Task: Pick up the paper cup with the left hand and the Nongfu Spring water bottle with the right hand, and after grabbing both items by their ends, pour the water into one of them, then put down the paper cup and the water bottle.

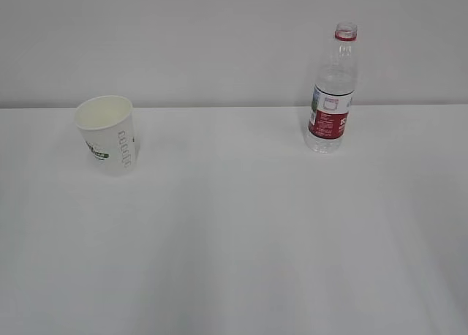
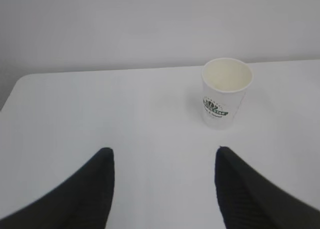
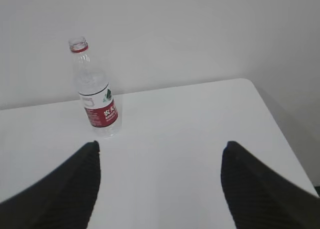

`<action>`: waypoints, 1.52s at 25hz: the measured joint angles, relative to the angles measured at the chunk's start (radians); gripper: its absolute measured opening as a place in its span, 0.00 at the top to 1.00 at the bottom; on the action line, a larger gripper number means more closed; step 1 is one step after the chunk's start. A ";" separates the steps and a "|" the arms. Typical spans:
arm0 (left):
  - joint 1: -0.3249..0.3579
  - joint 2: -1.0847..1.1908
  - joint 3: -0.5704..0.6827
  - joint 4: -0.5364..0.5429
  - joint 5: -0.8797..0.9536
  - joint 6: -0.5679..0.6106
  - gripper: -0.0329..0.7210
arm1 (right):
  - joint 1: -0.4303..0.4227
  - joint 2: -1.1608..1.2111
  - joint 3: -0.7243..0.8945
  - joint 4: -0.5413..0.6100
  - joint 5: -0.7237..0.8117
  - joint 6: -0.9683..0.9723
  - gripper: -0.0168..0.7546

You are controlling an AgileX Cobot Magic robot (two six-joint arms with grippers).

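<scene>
Both grippers, left hand (image 2: 162,161) and right hand (image 3: 160,156), jaws wide and empty; paper cup (image 2: 226,91) at one o'clock, Nongfu Spring water bottle (image 3: 95,91) at eleven o'clock, both upright on white table (image 1: 234,240).

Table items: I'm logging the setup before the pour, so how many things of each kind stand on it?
Paper cup: 1
Water bottle: 1
Total: 2, both upright on the white table
</scene>
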 joint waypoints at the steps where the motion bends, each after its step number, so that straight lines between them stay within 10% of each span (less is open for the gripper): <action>1: 0.000 0.000 0.000 0.004 -0.010 0.000 0.34 | 0.000 0.002 0.000 -0.004 -0.015 -0.004 0.24; 38: 0.000 0.497 0.002 0.018 -0.646 0.000 0.35 | 0.000 0.381 0.000 -0.164 -0.745 -0.014 0.24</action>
